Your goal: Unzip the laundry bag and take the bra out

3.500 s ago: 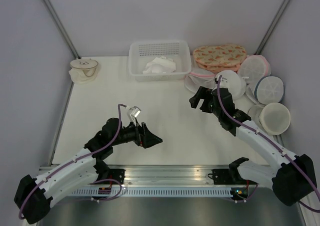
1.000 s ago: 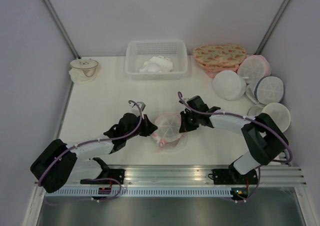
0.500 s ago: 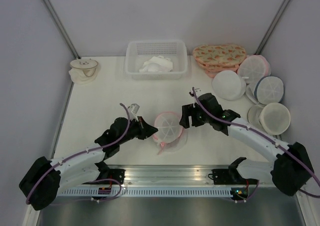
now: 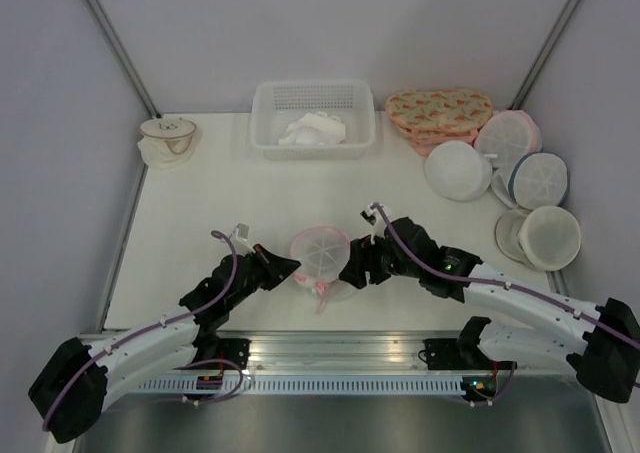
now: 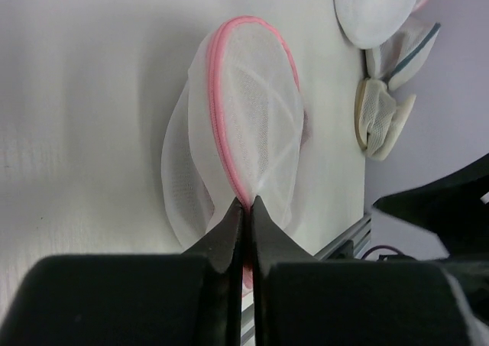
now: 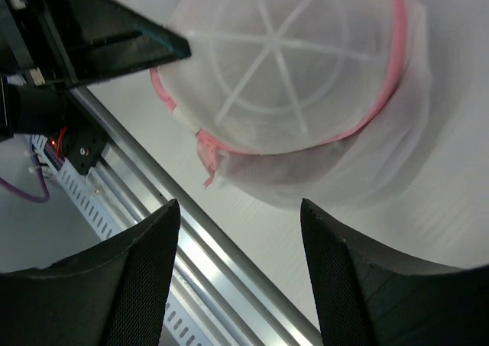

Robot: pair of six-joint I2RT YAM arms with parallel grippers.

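The laundry bag [image 4: 320, 252] is pinched by its pink rim between the left fingers [image 5: 228, 235], and is seen at 12 o'clock of the right fingers [image 6: 141, 285], which are spread apart.

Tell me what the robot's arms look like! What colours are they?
Both are built the same way. The left arm and the right arm have smooth white tube-shaped pieces joined by chunky, rounded black joints. A thin purple cable loops along the outside of each one. The jaws are black all over, and the right wrist view shows a fine bumpy texture on them.
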